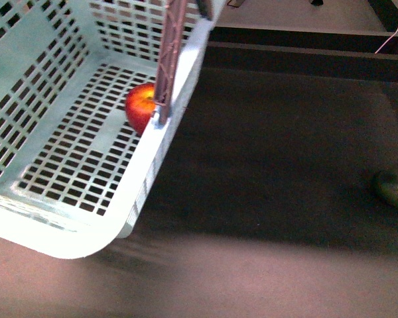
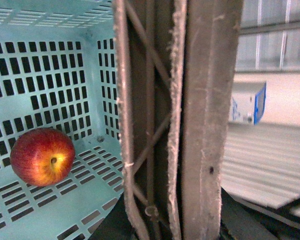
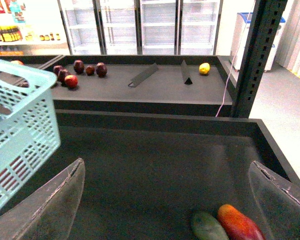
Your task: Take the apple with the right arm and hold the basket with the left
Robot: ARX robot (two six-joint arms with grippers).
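The left hand [image 2: 172, 216] is gripping narrowly on the brown handle [image 1: 172, 46] of the basket [image 1: 164, 154]. The handle is standing upright instead of lying on the rim, which is probably why the basket is hanging tilted over the left near corner of the dark surface [image 1: 272, 152]. Holding it this way is keeping the basket up.

The apple [image 1: 140, 106] is lying on the slotted floor inside the basket, touching the wall that faces the middle of the surface, just beside the handle's pivot. It is showing glossy red skin with a yellow-orange patch around its stem dimple, and it looks whole.

The right hand [image 3: 165, 200] is hanging wide open and empty above the near right corner. There a green fruit [image 3: 209, 226] and an orange-red fruit [image 3: 240, 224] are lying side by side, well apart from the basket. The placing step looks done.
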